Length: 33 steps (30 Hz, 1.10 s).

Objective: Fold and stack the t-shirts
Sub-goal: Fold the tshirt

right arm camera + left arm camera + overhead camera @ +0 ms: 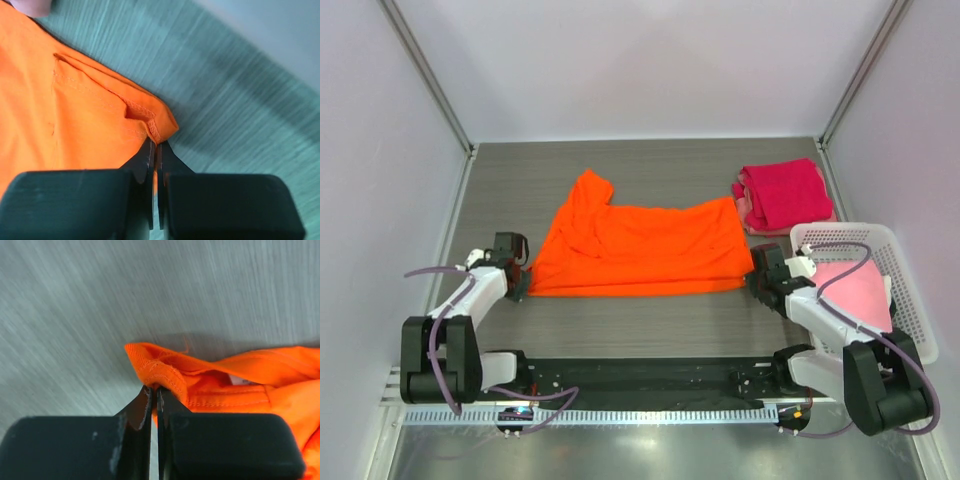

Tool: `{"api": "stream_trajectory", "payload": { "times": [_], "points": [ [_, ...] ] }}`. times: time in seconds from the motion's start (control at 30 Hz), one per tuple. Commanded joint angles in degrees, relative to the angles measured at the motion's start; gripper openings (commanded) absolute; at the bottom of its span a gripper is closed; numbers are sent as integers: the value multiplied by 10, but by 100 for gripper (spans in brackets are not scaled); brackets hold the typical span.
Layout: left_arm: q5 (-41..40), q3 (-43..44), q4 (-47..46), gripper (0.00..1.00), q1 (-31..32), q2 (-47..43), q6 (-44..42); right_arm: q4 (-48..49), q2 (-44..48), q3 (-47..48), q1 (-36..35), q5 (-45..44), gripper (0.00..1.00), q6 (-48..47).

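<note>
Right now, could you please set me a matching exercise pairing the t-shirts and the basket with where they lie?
Things:
1. bright orange cotton t-shirt
2. magenta-red cotton t-shirt
3. white plastic lattice basket

Places:
A. folded, at the far right
B. at the near right, holding a pale pink t-shirt
C. laid across the middle

Pairs: 1-C, 2-A, 3-B.

- one orange t-shirt [640, 245]
- one magenta-red t-shirt [783, 192]
- two pale pink pieces: one pale pink t-shirt [855, 293] in the basket, and one pale pink edge [744, 212] under the magenta-red one
- one white lattice basket [880, 232]
- two arms, each with one pincer: left pincer [523, 287], right pincer [753, 281]
- one counter [650, 320]
</note>
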<state>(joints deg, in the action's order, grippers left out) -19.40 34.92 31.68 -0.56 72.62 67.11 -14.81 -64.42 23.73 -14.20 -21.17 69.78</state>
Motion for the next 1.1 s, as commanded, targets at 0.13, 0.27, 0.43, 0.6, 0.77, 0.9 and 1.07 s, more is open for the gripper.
{"api": "stream_trajectory", "payload": {
  "times": [0.13,0.27,0.43,0.6,0.77,0.9,1.07],
  "points": [
    [-39,-49,-9,0,-9,-126,14,-41,108,-33,-5,-38,4,0],
    [-34,-53,-35,0,-8,-184,13,-37,105,-13,-5,-52,3,-4],
    [-11,68,-23,0,-8,-111,15,-55,22,113,-4,-58,1,-29],
    [-25,347,72,0,-9,-23,-15,-97,-49,322,-4,-70,1,-80],
    [-30,533,166,0,-17,42,-50,-141,-90,492,0,-67,1,-117],
    [-42,588,205,0,-17,14,-83,-173,-70,528,0,-55,1,-129],
    [-31,544,190,0,-17,-89,-94,-182,17,503,0,-30,1,-128]
  ]
}}
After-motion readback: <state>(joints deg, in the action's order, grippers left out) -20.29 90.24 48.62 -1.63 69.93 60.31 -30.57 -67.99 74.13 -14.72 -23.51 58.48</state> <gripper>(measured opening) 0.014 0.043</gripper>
